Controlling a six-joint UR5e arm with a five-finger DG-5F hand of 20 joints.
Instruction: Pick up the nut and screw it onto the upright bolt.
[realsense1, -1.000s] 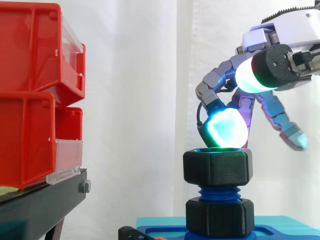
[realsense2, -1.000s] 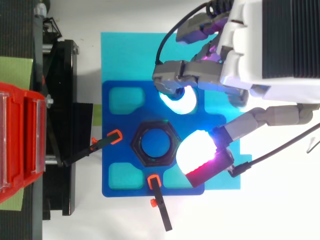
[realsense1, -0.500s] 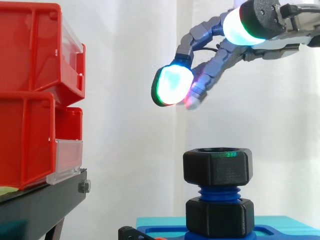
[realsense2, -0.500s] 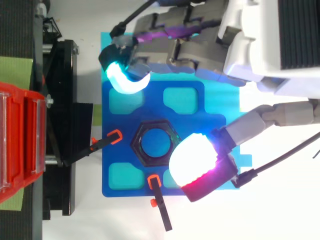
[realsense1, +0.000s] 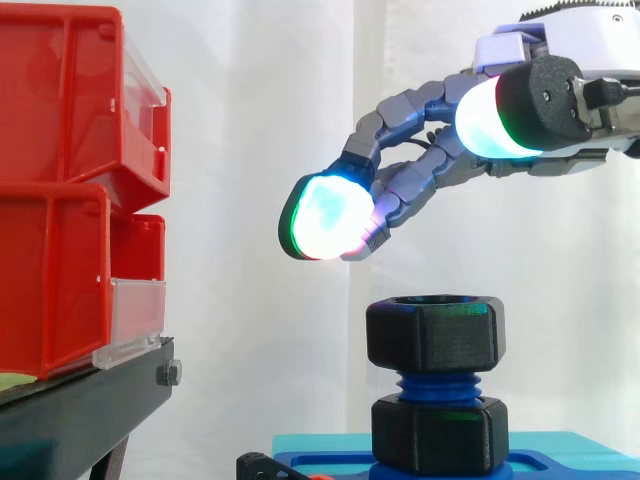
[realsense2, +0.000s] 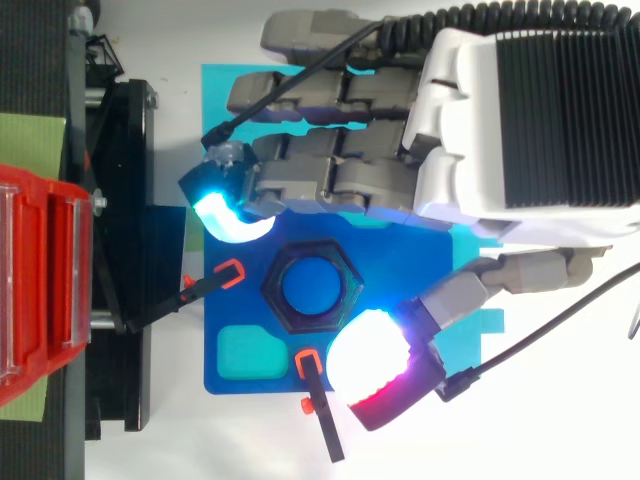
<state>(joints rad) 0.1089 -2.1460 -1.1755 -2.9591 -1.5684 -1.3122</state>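
Hand raised, fingers extended, holding nothing

Hand outstretched above nut, apart, nut seemingly threaded atop blue bolt, red bins left

I see the nut sitting on top of the upright bolt, which stands at the middle of the plate. The hand hangs above the nut, clear of it, reaching in from the right with fingers stretched leftward. Well to the left, the bins are stacked on the stand.
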